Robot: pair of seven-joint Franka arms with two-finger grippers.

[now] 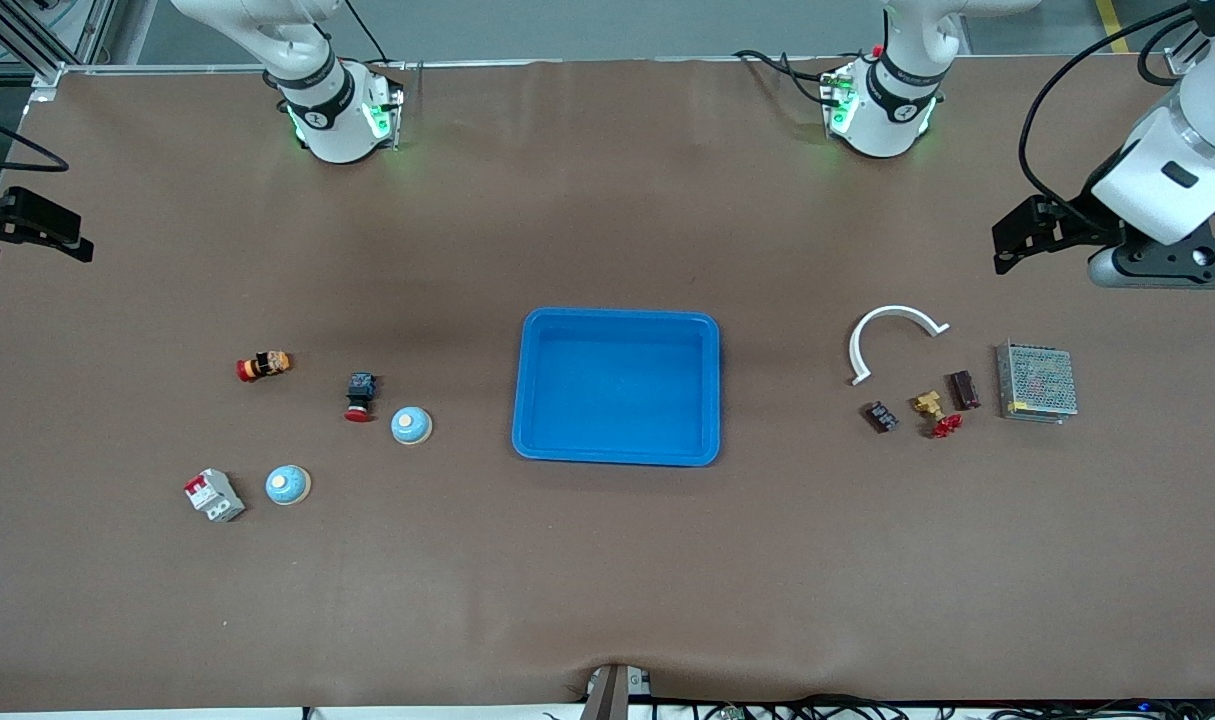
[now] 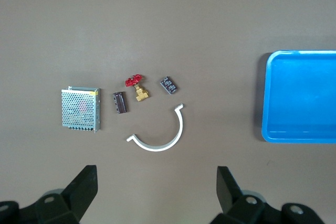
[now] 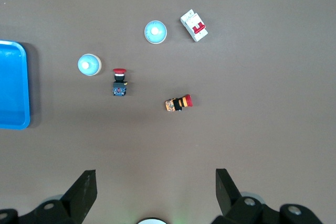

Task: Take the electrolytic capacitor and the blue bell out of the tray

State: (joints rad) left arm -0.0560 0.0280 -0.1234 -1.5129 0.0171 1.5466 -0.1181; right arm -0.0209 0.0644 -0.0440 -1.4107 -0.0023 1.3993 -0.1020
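right tool [image 1: 27, 235] spread, waiting over worktop edge | two blue bells [image 1: 288, 485] [image 1: 411, 425] on worktop, look light, slick domes, best pinched at base | tray [image 1: 617, 455] empty | left tool [image 1: 1042, 235] spread, waiting

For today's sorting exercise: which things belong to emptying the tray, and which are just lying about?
Job:
blue tray, empty
blue bell beside it
second blue bell beside the circuit breaker

Lying about:
mesh box
white curved bracket
red-handled valve
circuit breaker
red-capped push button
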